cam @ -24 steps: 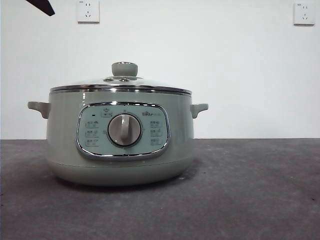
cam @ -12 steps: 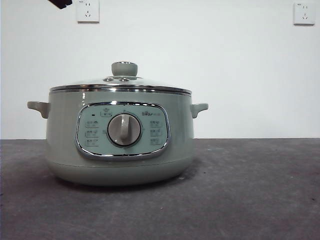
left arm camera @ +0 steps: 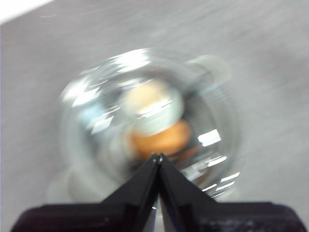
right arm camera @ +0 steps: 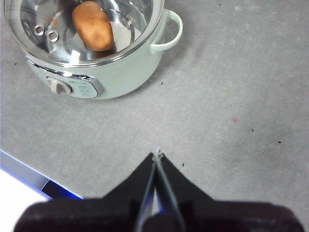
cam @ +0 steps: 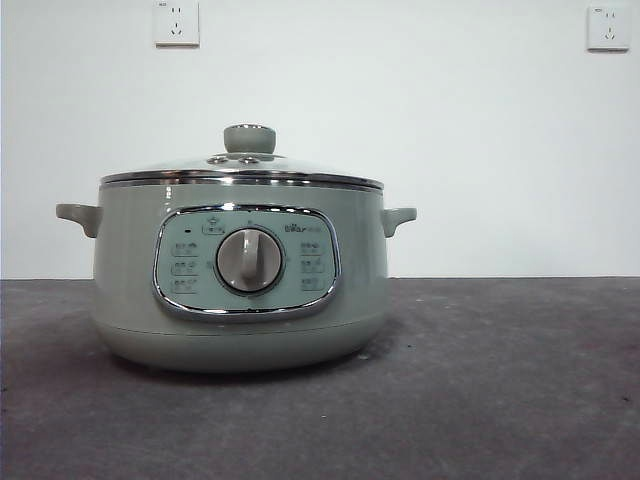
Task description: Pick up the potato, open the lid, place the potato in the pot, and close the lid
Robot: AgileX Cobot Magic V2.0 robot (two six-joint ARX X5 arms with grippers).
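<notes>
The pale green pot (cam: 240, 290) stands on the grey table left of centre, dial facing the camera. The glass lid (cam: 300, 168) sits shut on it, green knob (cam: 249, 138) on top. In the right wrist view the orange-brown potato (right arm camera: 92, 25) lies inside the pot (right arm camera: 120, 72) under the lid (right arm camera: 133, 19). My right gripper (right arm camera: 157, 155) is shut and empty over bare table, away from the pot. The left wrist view is blurred: my left gripper (left arm camera: 158, 157) is shut and empty, high above the knob (left arm camera: 152, 108), with the potato (left arm camera: 161, 140) showing through the glass.
Two wall sockets (cam: 176, 22) (cam: 608, 27) are on the white wall behind. The table's edge with a blue strip (right arm camera: 29, 176) shows in the right wrist view. Grey table (cam: 500, 380) spreads right of the pot.
The black arm tip at the front view's top left slid right and up, then left the picture. The pot and lid have not moved.
</notes>
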